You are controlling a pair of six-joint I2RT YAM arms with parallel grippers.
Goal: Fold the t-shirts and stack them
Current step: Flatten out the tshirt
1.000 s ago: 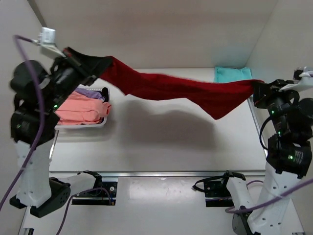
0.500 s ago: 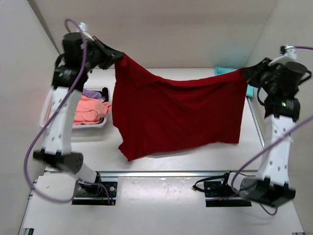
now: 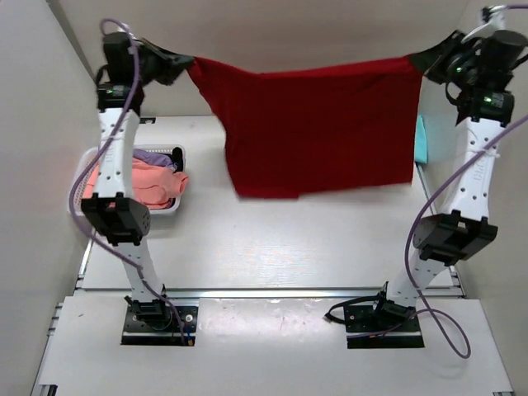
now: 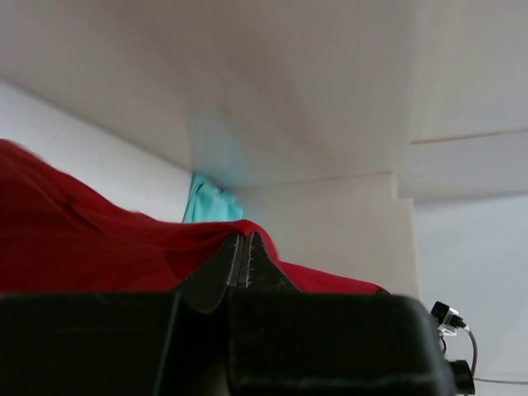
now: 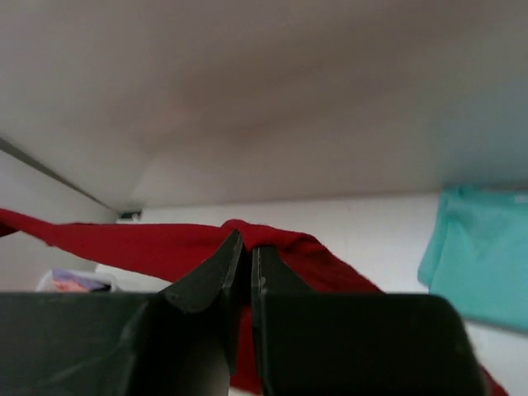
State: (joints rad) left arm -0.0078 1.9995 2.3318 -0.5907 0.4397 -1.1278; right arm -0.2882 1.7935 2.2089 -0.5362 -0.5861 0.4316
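The dark red t-shirt (image 3: 318, 124) hangs spread out high over the table's far part, held by its two top corners. My left gripper (image 3: 183, 64) is shut on its left corner, seen in the left wrist view (image 4: 244, 238). My right gripper (image 3: 425, 59) is shut on its right corner, seen in the right wrist view (image 5: 245, 239). The teal t-shirt (image 3: 421, 140) lies folded at the far right, partly hidden by the red cloth; it also shows in the wrist views (image 4: 210, 202) (image 5: 483, 256). The salmon pink t-shirt (image 3: 140, 183) and lavender t-shirt (image 3: 153, 157) lie in the basket.
A white mesh basket (image 3: 82, 177) stands at the table's left side. Both arms are stretched tall at the left and right edges. White walls enclose the table on the left, back and right.
Both grippers have moved toward the back, the left one also coming down, keeping the red t-shirt off the table. It now hangs flatter, its lower edge clear of the table.
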